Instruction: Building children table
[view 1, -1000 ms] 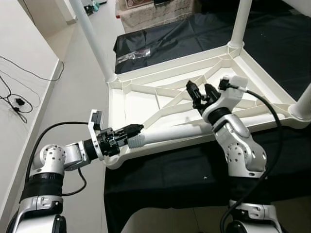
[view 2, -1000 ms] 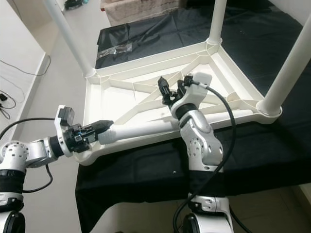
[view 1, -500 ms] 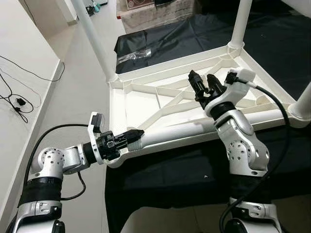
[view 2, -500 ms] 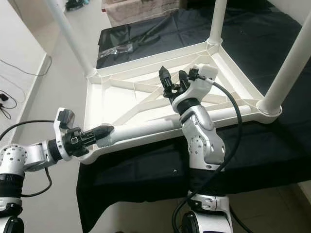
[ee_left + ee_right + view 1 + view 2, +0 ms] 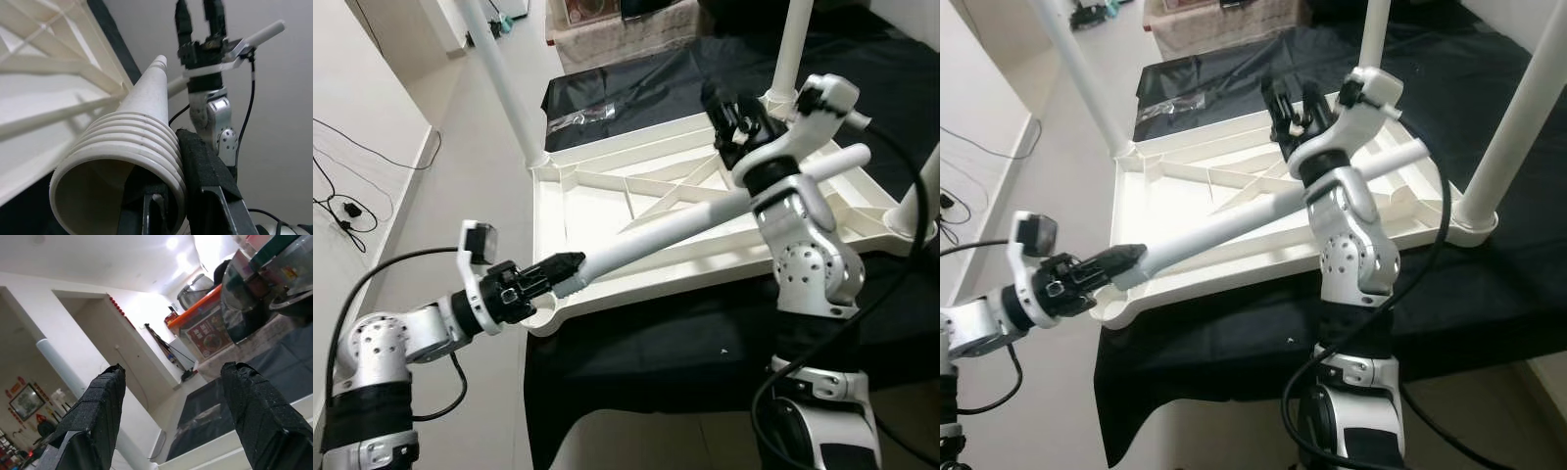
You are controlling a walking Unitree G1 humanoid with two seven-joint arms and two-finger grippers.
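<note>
Since a second ago the leg (image 5: 705, 217) has lifted off the near rail of the top (image 5: 597, 211): its far end now rides high across the right forearm, and the left gripper (image 5: 553, 271) has drawn back toward the robot with the ribbed end. The right gripper (image 5: 736, 110) has risen too, and now hangs above the far side of the top, holding nothing, its fingers (image 5: 93, 411) spread wide.

The left fingers (image 5: 208, 171) pinch the leg by its threaded end, which is hollow and ringed in the left wrist view. That end hangs just above the near left corner (image 5: 540, 315) of the upturned top, where the one empty socket seems to be. The other three corners already carry upright legs.

So the step in hand looks like fitting the last leg. Next, the leg must be tipped upright, since it now lies slanted, nearly flat. Its threaded end must then drop square into the corner socket and turn. The right gripper would likely need to take the shaft to steady it.
</note>
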